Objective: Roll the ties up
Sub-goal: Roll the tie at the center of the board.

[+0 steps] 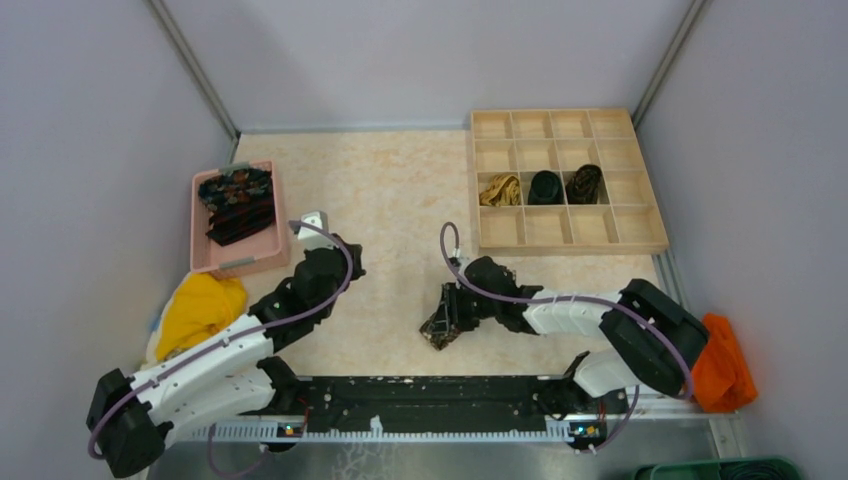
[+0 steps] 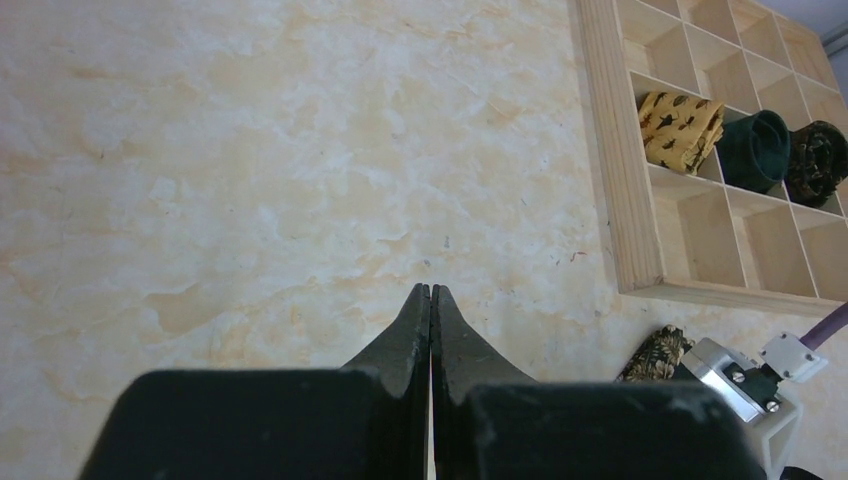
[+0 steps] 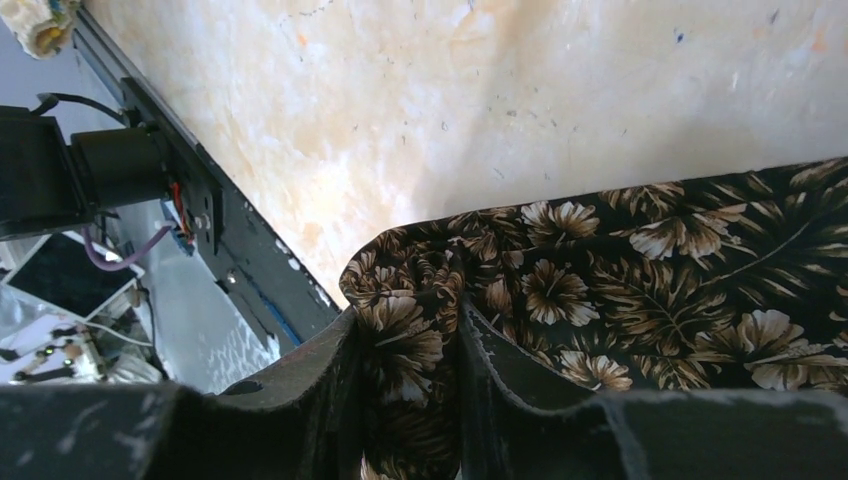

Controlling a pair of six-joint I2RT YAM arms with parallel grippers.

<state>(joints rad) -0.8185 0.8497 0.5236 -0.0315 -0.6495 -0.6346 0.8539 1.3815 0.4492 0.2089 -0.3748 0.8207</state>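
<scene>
My right gripper (image 1: 447, 318) (image 3: 408, 315) is opening around a bunched fold of a dark tie with a brown floral print (image 3: 640, 290) (image 1: 438, 330), low over the table near its front edge. That tie's end also shows in the left wrist view (image 2: 660, 352). My left gripper (image 1: 352, 262) (image 2: 431, 290) is shut and empty above bare table. More dark printed ties (image 1: 237, 205) lie piled in the pink tray (image 1: 200, 240). In the wooden grid box (image 1: 472, 190) (image 2: 615, 180) sit three rolled ties: golden-tan (image 1: 499, 189) (image 2: 680, 128), dark green and dark floral (image 1: 584, 184) (image 2: 818, 160).
A yellow cloth (image 1: 200, 310) lies at the left by my left arm. An orange cloth (image 1: 722, 365) sits at the right edge. The black base rail (image 1: 430, 395) runs along the near edge. Grey walls close in the back and sides.
</scene>
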